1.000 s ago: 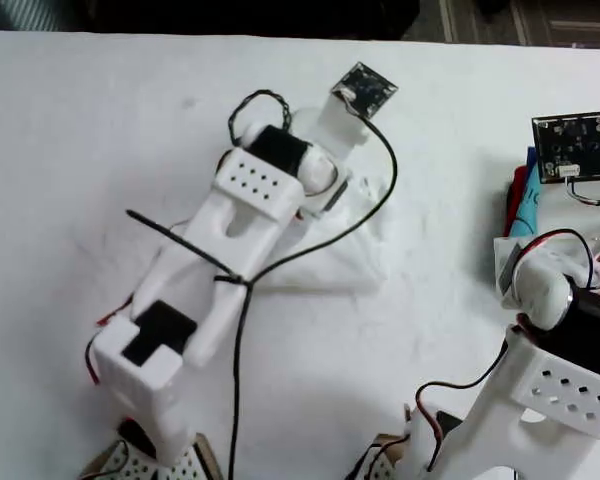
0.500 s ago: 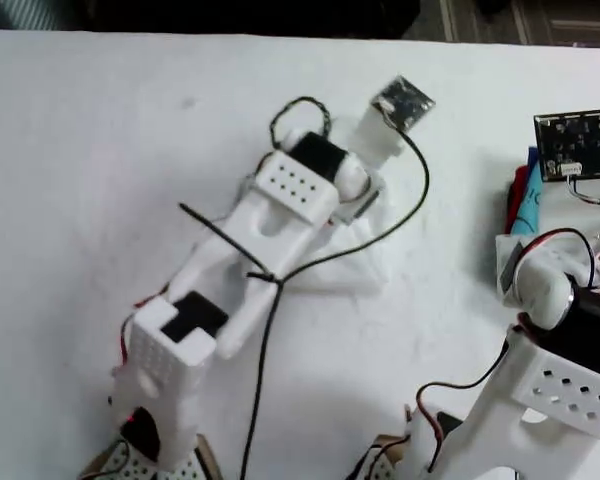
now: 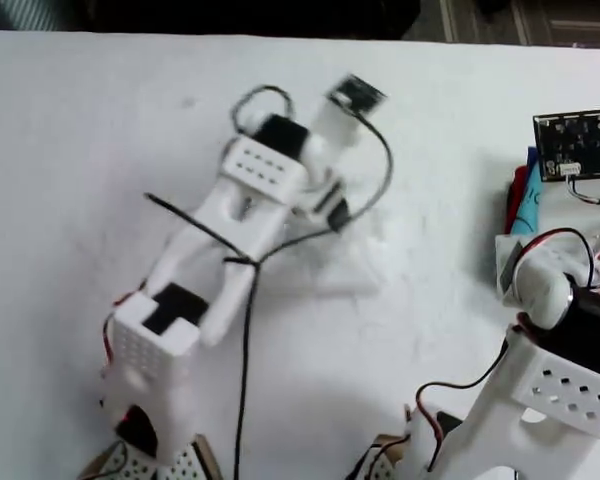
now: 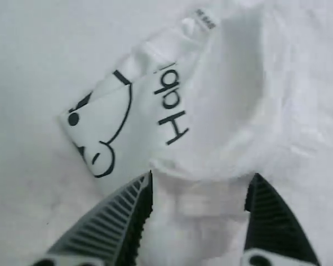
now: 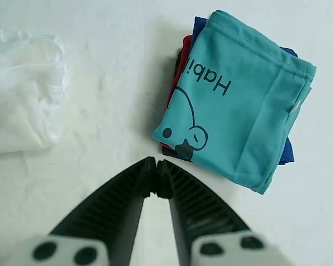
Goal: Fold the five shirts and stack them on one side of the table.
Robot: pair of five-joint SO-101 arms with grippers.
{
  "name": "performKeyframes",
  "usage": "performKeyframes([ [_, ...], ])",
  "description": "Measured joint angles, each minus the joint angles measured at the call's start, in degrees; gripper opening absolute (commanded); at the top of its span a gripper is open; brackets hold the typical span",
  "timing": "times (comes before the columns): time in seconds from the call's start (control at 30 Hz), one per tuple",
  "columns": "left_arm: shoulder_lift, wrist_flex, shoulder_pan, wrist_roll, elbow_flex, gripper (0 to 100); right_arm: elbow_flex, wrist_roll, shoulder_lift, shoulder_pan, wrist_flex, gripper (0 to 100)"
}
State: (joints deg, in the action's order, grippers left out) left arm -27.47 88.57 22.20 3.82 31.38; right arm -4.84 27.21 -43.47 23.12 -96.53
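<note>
A folded white shirt (image 4: pixel 222 100) with a black print lies on the white table (image 3: pixel 100 150), showing in the high view as the white shirt (image 3: pixel 358 268) under the left arm. My left gripper (image 4: pixel 200 194) is open, its two dark fingers (image 4: pixel 125 219) straddling a fold of the shirt's fabric. From above, the left gripper (image 3: pixel 330 205) is low over the shirt's far edge. A stack of folded shirts with a teal one (image 5: pixel 238 122) on top sits at the table's right side. My right gripper (image 5: pixel 156 177) is shut and empty, just short of that stack.
The right arm (image 3: pixel 560 330) and its wrist camera board (image 3: pixel 575 145) cover most of the stack (image 3: pixel 523 205) in the high view. A black cable (image 3: pixel 245 330) hangs along the left arm. The table's far-left edge is bare.
The left arm swung to the right and then back left and a little farther from its base, staying over the white shirt. The right arm has not moved.
</note>
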Motion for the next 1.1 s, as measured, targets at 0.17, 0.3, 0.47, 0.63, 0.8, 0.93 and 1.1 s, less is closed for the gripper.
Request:
performKeyframes([
  [0.17,0.09,-1.14,-2.73,0.00,0.00,29,0.00,0.00,0.00,0.00,0.00,1.8],
  [0.3,0.09,-1.32,-2.64,-3.08,0.00,32,0.00,0.00,0.00,0.00,0.00,1.8],
  [0.47,0.09,-1.49,-3.43,-4.31,0.00,27,0.00,0.00,0.00,0.00,0.00,1.8],
  [0.63,-4.57,-0.79,0.62,-4.40,0.00,27,0.00,0.00,0.00,0.00,0.00,1.8],
  [0.8,-7.12,-0.97,3.25,-4.66,0.44,27,0.00,0.00,0.00,0.00,0.00,1.8],
  [0.93,-7.12,2.90,8.35,-4.84,1.85,27,0.00,0.00,0.00,0.00,0.00,1.8],
  [1.1,-7.12,10.99,12.66,-4.84,6.33,28,0.00,0.00,0.00,0.00,0.00,1.8],
])
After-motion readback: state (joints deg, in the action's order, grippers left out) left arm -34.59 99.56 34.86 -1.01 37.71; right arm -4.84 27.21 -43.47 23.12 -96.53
